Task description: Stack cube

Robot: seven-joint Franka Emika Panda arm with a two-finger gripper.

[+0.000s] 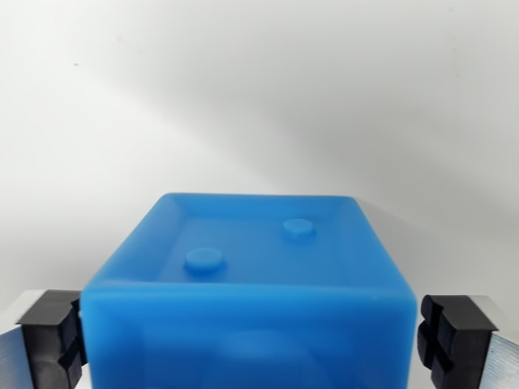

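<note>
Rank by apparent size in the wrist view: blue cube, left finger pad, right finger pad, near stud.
1. blue cube, nearness inflates it.
2-3. left finger pad and right finger pad look alike.
4. near stud.

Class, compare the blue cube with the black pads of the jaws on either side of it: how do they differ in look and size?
The blue cube is glossy and slightly translucent; the black pads are matte and opaque. The cube fills the middle of the view, while each pad is small and sits at a lower corner. The cube's top has a raised rim and two round studs; the pads have notched faces. Both look blocky. Contact cannot be told.
</note>
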